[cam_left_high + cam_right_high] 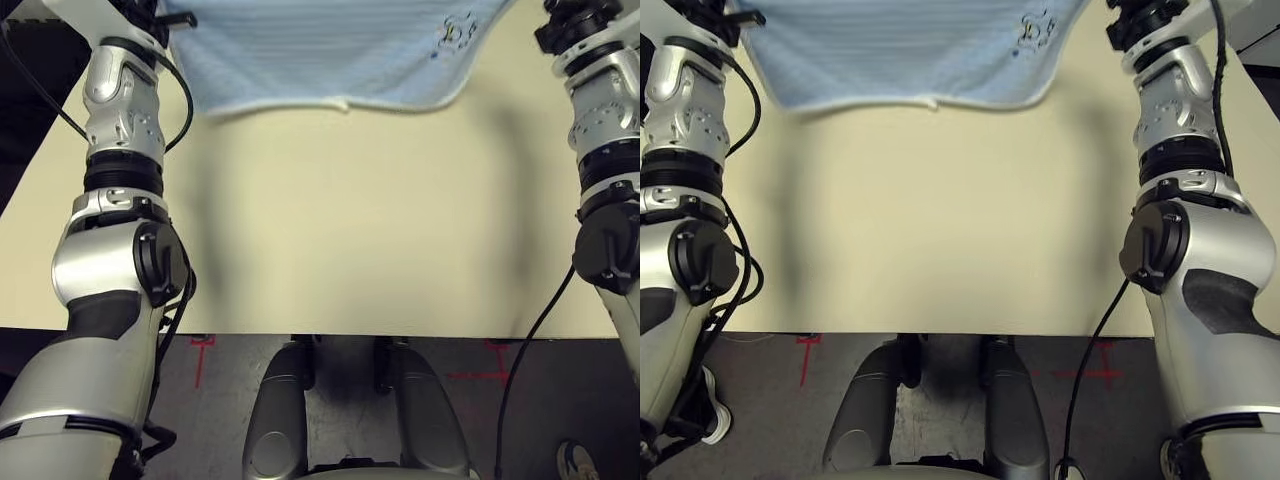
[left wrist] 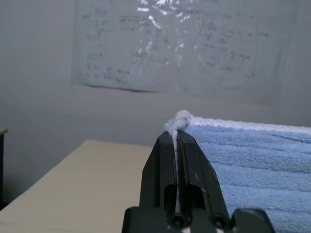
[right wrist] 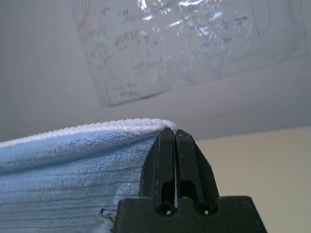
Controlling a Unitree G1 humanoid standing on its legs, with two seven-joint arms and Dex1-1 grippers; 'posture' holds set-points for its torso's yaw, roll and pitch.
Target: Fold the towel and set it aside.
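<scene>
- Hanging above the far part of the bench [image 1: 350,230], the towel [image 1: 320,50] is stretched flat between the two arms, its white-stitched lower edge free and casting a shadow on the cream surface below.
- A small dark embroidered mark [image 1: 458,32] sits near the towel's corner on the robot's right.
- The left pincer [image 2: 177,138] is clamped tight on one upper corner, white edging bunched at its tips.
- The right pincer [image 3: 169,133] is likewise pinched closed on the opposite upper corner.
- A sheet of paper with writing [image 2: 184,43] hangs on the wall beyond.
</scene>
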